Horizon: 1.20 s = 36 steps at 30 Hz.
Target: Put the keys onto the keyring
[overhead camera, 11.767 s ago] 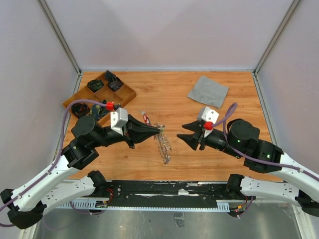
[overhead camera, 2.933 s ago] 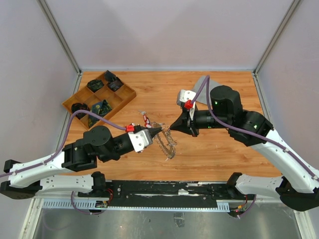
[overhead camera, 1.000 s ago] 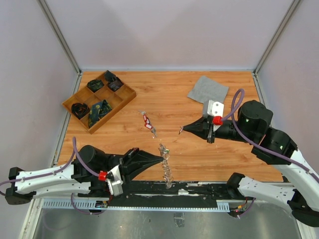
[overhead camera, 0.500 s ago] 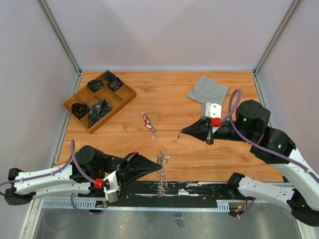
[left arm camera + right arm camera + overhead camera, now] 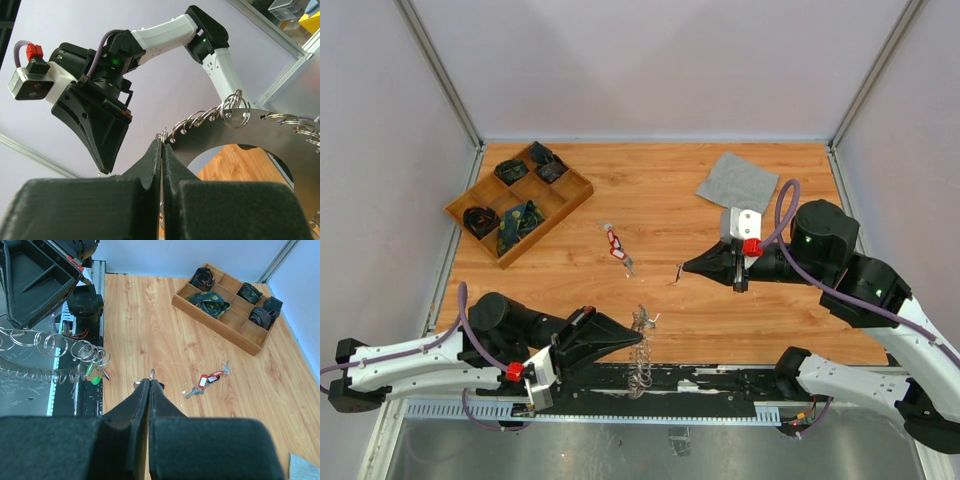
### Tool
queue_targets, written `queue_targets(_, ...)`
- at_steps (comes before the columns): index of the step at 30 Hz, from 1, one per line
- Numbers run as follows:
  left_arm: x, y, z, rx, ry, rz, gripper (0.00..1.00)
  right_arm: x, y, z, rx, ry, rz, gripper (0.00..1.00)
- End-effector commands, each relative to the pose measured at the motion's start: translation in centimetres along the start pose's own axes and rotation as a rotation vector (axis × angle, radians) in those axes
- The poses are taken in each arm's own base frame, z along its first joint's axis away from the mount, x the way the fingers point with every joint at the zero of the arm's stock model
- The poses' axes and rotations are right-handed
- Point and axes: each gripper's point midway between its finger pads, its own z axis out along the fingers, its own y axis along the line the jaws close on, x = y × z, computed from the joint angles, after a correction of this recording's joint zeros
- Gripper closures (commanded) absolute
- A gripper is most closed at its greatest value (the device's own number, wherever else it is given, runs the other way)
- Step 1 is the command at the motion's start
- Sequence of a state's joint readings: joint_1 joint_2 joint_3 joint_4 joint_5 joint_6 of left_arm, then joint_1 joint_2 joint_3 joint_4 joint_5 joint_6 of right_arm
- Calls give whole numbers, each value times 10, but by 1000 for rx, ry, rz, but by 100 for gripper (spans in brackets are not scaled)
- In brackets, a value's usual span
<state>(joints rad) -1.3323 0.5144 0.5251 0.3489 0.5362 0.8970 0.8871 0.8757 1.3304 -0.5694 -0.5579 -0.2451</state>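
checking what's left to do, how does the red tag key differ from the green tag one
The red-tagged key lies flat on the table; the green-tagged key hangs in the air. The red one is loose, apart from the keyring; the green one is on it, held up by the left claw. Both carry small plastic tags.

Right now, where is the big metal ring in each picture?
Top view: the ring hangs edge-on at the bottom middle, by the table's near edge.
Left wrist view: the ring fills the right side, seen flat-on.
Right wrist view: the ring sits at the left edge.
Shared landmark: the orange wooden table, which shows through the ring's hole in the left wrist view and fills the middle of the right wrist view.
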Motion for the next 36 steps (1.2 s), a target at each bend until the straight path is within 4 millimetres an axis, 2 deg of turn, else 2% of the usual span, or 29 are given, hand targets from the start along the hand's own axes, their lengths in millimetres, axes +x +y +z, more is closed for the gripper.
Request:
queue_targets(1,-10,11,-1,-49,-33,44,99,-6,4,-4,-15,-19,-27,99)
queue_targets(10,-7,17,-3,-84,-13,47,99,-8,7,-7,-24,-29,-41,99)
queue_targets(18,-5,51,-19,-339,-20,-31,99,-16,10,-11,-32,-60,-44,99)
queue_targets(25,-13,67,-35,-536,-131,-165,99,-26,18,-7,-89,-105,-51,99)
queue_targets(31,-6,72,-51,-670,-170,-276,100,-35,31,-5,-170,-156,-36,99)
queue_targets(36,-1,71,-52,-691,-171,-316,100,-33,33,7,-225,-158,-9,99)
